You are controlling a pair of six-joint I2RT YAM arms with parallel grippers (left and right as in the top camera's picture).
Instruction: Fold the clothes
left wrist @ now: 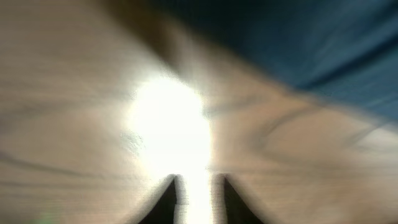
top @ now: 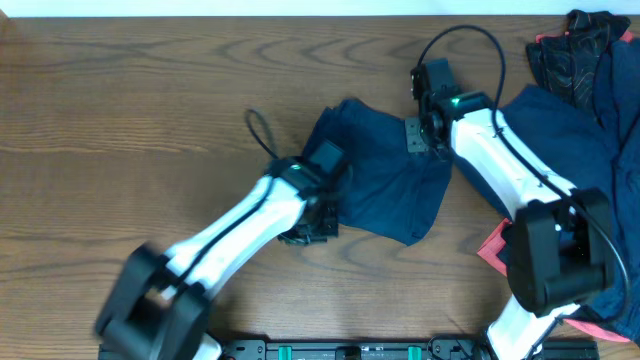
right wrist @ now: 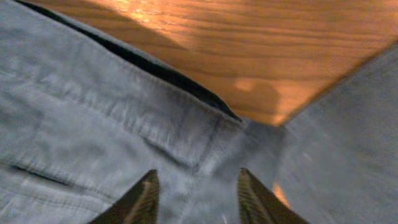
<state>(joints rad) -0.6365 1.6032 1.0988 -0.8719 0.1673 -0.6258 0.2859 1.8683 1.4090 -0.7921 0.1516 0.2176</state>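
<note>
Nearest you, a red cloth corner (top: 492, 250) sticks out beside the right arm's base. Your left tool (left wrist: 199, 200) is at the near-left edge of the shorts (top: 385, 185). The left wrist view is blurred, but the tips are spread a little with nothing between them. Under it is bare counter (left wrist: 74, 124) with a hard glare spot, and navy cloth fills that view's upper right.

The shorts lie crumpled mid-counter, between the two arms. Your right tool (right wrist: 199, 194) is at their far-right edge, tips spread wide over the waistband seam (right wrist: 155, 134) and gripping nothing. I can't tell whether the tips touch the cloth.

A pile of navy cloth (top: 600, 150) lies along the right edge, partly under the right arm. In the far right corner is a dark garment with red lines (top: 575, 50).
</note>
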